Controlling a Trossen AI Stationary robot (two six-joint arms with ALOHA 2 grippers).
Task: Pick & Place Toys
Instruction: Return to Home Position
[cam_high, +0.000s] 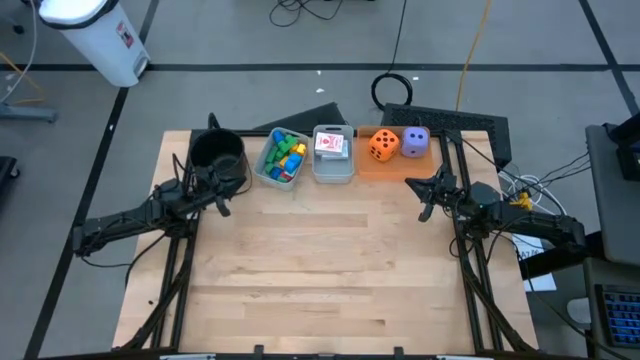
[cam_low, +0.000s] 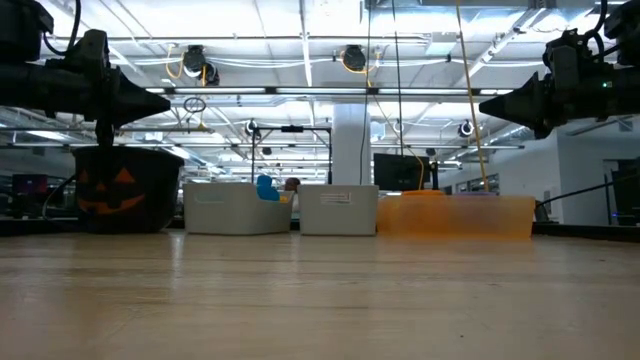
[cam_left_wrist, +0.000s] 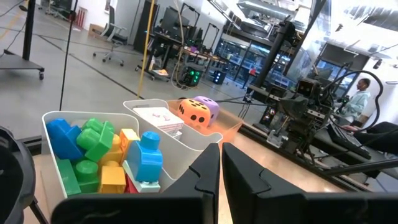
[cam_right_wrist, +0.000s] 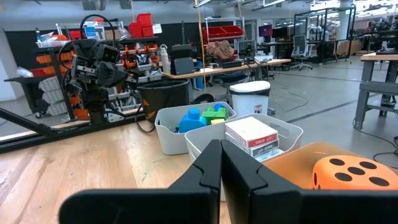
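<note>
The two dark fingers (cam_left_wrist: 205, 174) of the left gripper (cam_left_wrist: 221, 149) are pressing together with nothing between them. It is hovering above the table (cam_high: 320, 260) just in front of the black pot (cam_high: 215, 150), pointing across toward the other arm. The right gripper (cam_right_wrist: 221, 144) is mirroring it at the table's right side — fingers (cam_right_wrist: 202, 171) likewise closed on nothing, tips aiming left, near the front edge of the orange tray (cam_high: 400, 168).

Four containers are sitting in a row along the far edge: one pot, two pale bins, one tray. The left bin (cam_high: 280, 182) is holding the blocks (cam_high: 285, 155) — green, blue, yellow and red, at least six, though the heap is too jumbled for a sure count. The middle bin (cam_high: 333, 172) is holding the playing cards (cam_high: 330, 145), stacked flat, their long axis running left to right. Two dice are standing side by side on the tray: the orange die (cam_high: 383, 145) on the left, the purple die (cam_high: 415, 141) on the right.
</note>
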